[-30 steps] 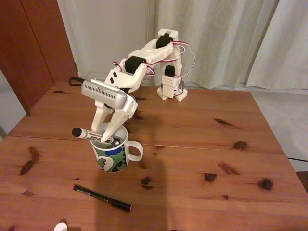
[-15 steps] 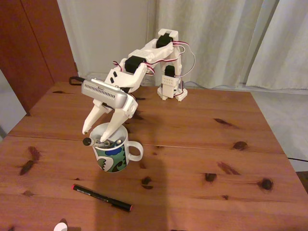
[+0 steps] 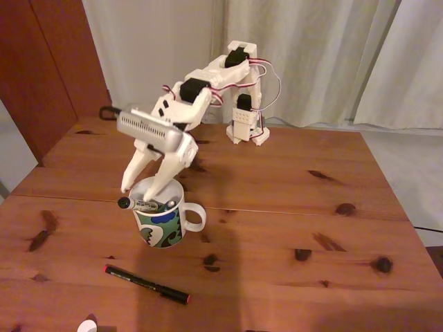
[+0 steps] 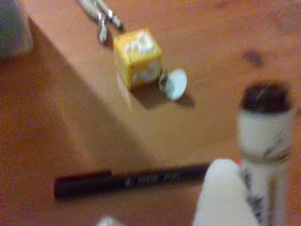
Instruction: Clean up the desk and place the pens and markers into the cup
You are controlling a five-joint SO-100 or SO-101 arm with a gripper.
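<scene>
I see the gripper (image 3: 142, 188) partly open above the mug (image 3: 163, 220), the marker (image 3: 145, 204) lying across its rim. The black pen (image 3: 146, 284) on the desk (image 3: 291, 207) looks light, stiff, slick; I would pinch it mid-barrel.

A home room: pale curtains (image 3: 332, 55) behind a knotty wooden desk (image 3: 277, 207), wooden door (image 3: 41, 69).
</scene>
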